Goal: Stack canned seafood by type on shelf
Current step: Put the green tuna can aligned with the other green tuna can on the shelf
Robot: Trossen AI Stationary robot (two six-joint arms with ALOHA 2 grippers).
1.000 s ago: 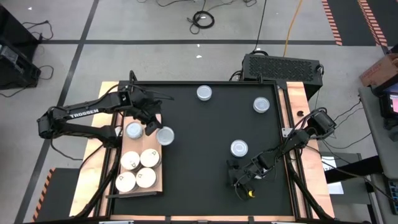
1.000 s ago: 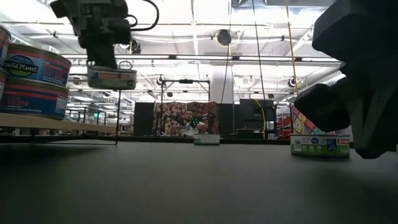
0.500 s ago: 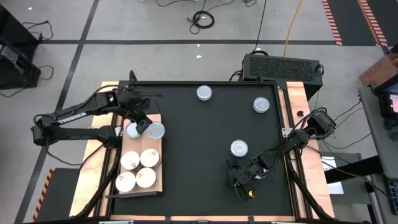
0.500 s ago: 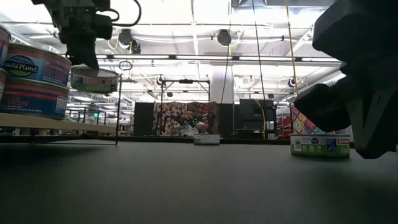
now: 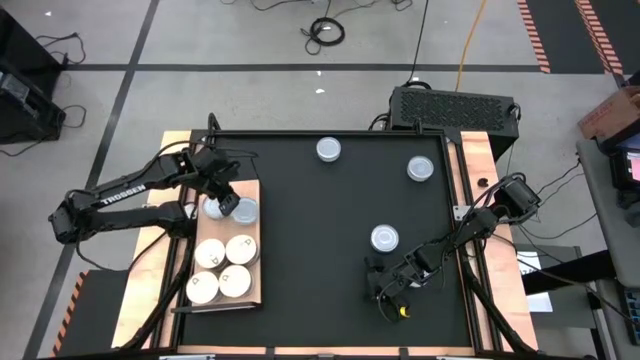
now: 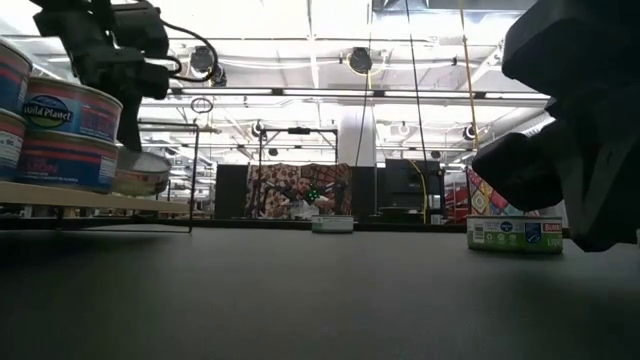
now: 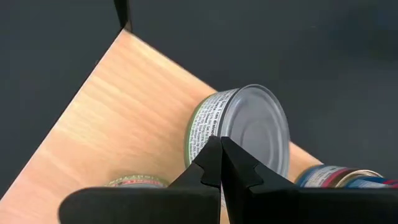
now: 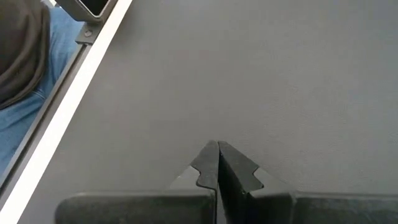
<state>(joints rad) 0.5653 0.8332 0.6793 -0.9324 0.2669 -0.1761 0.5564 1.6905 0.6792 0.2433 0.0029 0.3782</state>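
Silver-top can [image 7: 249, 134]: it hangs tilted just beyond the left gripper's tips, over the far end of the shelf, next to another silver-top tin [image 5: 214, 208].
Left gripper [image 5: 229, 204]: fingers [image 7: 211, 163] pressed together in the wrist view, with no gap visible. The tilted can seems to hang from them, but the exact hold on its rim is hidden.
Shelf [image 5: 255, 285]: a light wooden board under the left gripper, along the left edge of the black mat [image 5: 330, 250].
Stacked tins [image 5: 224, 268]: four cream-top cans on the shelf, on the near side of the left gripper. In the low view, a "Wild Planet" tin [image 6: 68, 108] sits on top of another tin.
Loose cans: three silver-top tins on the mat, well apart from the left jaws: one [image 5: 328, 150] at the far edge, one [image 5: 421, 168] toward the far right, one [image 5: 385, 238] near the right gripper.
Right gripper [image 5: 385, 292]: it rests low over the mat at the near right, jaws closed and empty.
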